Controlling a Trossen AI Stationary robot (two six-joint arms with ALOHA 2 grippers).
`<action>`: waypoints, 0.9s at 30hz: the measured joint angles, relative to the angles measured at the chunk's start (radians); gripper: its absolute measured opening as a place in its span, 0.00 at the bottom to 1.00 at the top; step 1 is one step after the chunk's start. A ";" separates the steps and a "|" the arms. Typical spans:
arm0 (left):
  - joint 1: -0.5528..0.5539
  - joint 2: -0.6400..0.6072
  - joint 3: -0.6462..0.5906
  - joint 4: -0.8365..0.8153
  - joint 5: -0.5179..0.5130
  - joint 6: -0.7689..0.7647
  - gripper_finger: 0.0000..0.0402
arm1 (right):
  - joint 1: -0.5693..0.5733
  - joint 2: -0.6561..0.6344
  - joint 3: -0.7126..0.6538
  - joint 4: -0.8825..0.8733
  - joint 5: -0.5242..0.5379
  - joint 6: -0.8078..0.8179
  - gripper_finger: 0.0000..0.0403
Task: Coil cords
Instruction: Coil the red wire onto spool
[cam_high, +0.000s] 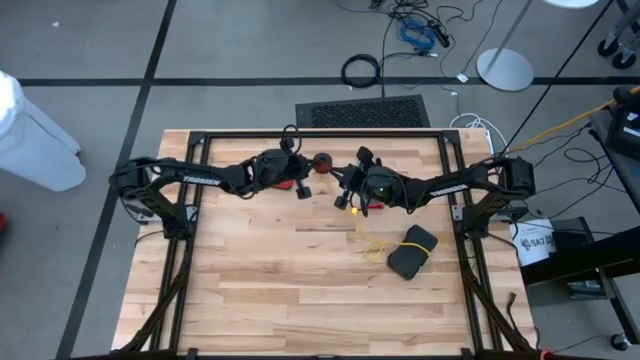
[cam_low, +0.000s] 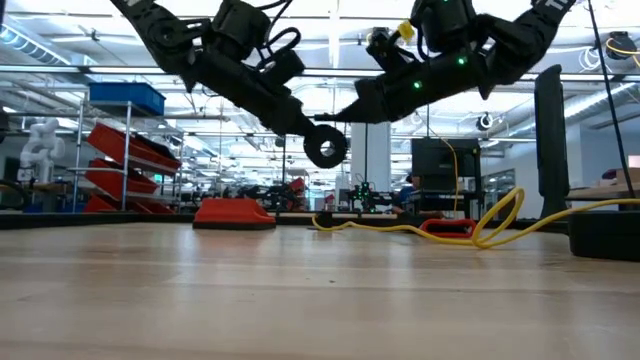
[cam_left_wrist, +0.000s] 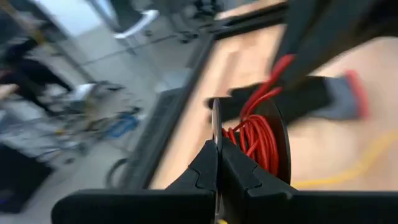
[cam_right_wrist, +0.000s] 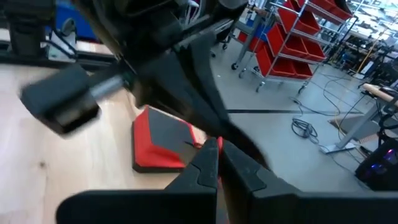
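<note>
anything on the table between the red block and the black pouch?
Yes. In the high view, the loose yellow cord lies on the wood between the red block and the black pouch; the right gripper hangs over that stretch.

A white bucket perhaps reads "SAT"

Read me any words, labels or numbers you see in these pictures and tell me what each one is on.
"SAT": partial dark print on the white bag beside the table's right edge; the rest is cut off.
White lettering on the left arm: too small to read.
White lettering on the right arm: too small to read.
</note>
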 joint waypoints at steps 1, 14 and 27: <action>-0.006 0.010 0.001 0.027 -0.041 0.007 0.02 | 0.001 0.000 0.009 -0.004 0.000 0.003 0.00; -0.061 0.082 0.002 0.354 -0.214 0.023 0.02 | 0.002 0.096 0.089 0.047 0.048 -0.021 0.00; -0.044 0.088 0.002 0.438 -0.192 -0.227 0.02 | 0.022 0.199 0.094 0.187 0.240 -0.210 0.00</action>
